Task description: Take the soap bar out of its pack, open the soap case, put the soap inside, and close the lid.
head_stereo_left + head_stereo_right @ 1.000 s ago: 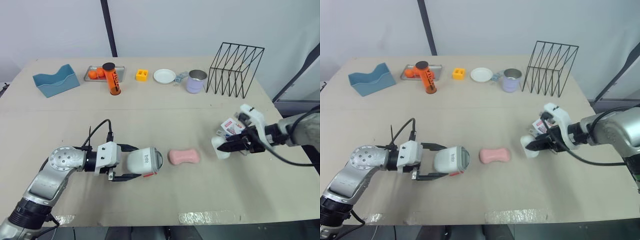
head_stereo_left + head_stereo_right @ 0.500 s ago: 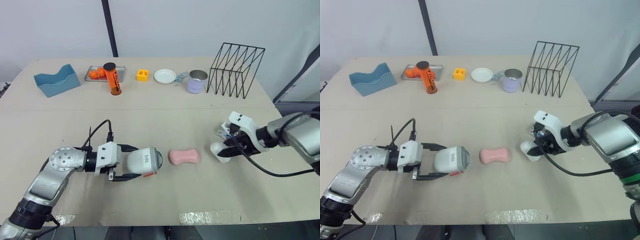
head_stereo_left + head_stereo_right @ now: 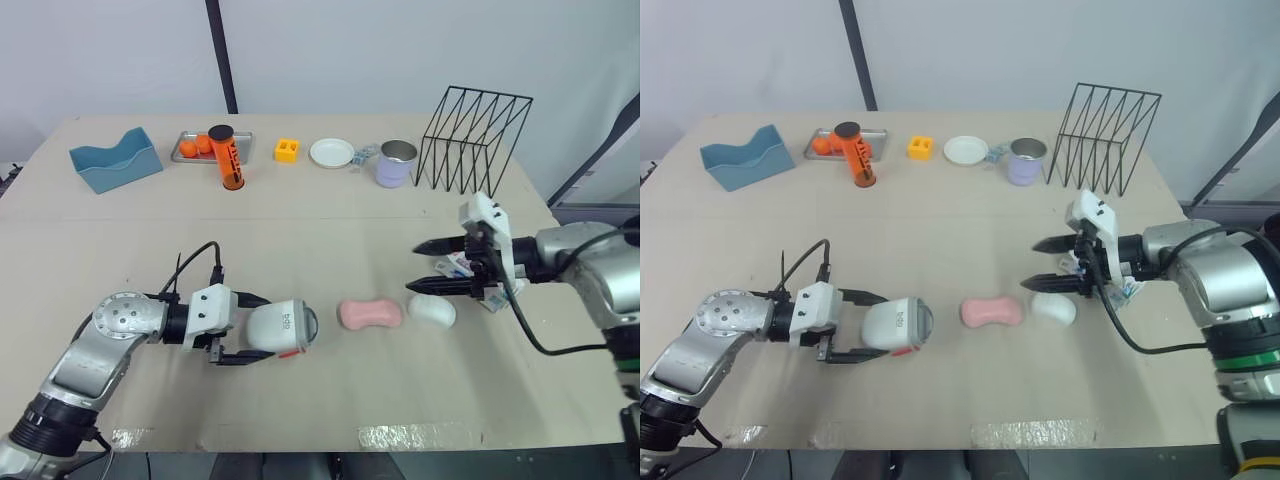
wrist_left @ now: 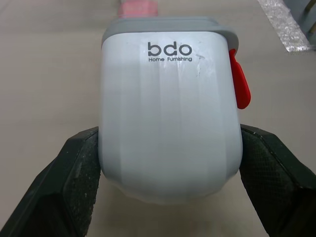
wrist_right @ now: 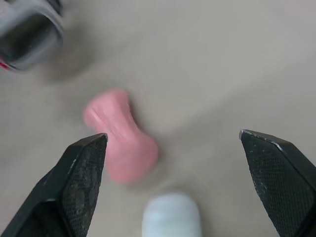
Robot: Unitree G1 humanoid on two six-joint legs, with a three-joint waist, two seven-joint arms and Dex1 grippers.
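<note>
My left gripper [image 3: 261, 330] clamps the soap case [image 3: 287, 327]; my spread right gripper [image 3: 414, 268] should pinch the slick soap bar [image 3: 370, 314] beside the case, midway.

The right gripper [image 3: 412, 268] has released the white piece [image 3: 432, 311], now lying on the desk [image 3: 300, 230] beside the pink soap [image 3: 370, 314]; its fingers [image 3: 440, 244] have spread apart.

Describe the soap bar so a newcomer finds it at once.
On the tan table, look along the near half. The soap bar lies flat between the white soap case in the left gripper and a small white oval piece. It alone is pink and waisted.
</note>
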